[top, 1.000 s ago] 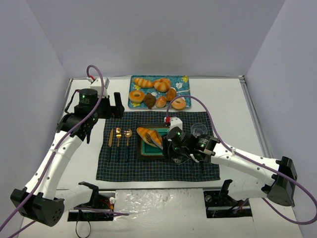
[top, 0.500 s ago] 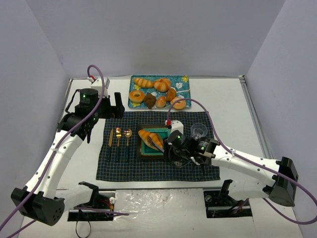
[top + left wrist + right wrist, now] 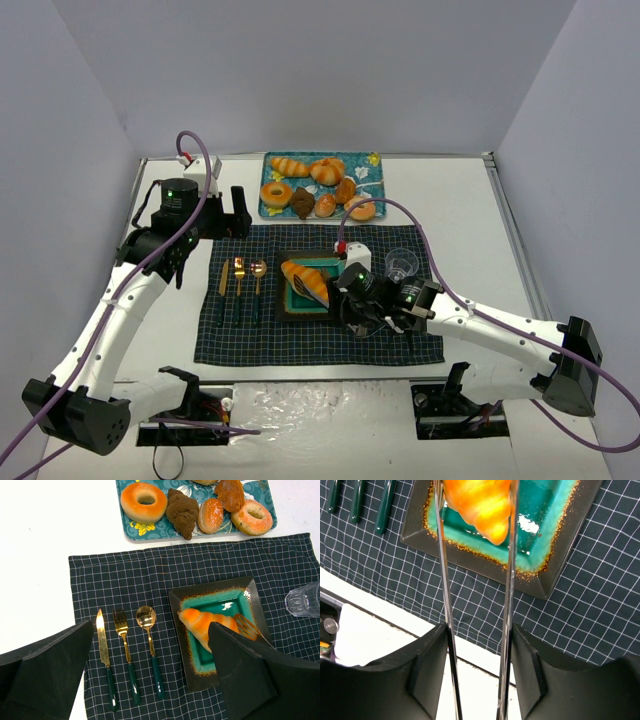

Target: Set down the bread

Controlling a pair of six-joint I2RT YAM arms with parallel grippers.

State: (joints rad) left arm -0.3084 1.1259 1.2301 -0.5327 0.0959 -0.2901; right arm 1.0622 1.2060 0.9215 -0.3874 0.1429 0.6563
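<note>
The bread point(image 3: 304, 281), a ridged golden-orange roll, lies slantwise over the square teal plate point(image 3: 300, 316) at the middle of the dark checked placemat point(image 3: 300, 345). From the right wrist view its tapered end hangs over the glaze, but I cannot tell for sure whether it rests on the plate or sits just above it. The right gripper point(image 3: 345, 300), at about 4 o'clock from the plate, is squeezed onto a pair of thin metal tongs point(image 3: 442, 580), and the tong arms pinch the roll on both sides. The left gripper point(image 3: 238, 222) hovers at roughly 10 o'clock from the plate with its jaws spread wide and nothing between them. The gold cutlery point(image 3: 121, 630) lies in a row at 9 o'clock from the plate, a clear glass point(image 3: 401, 263) stands at 2 o'clock, and the pastry tray point(image 3: 372, 160) sits at 12 o'clock, beyond the cloth.
</note>
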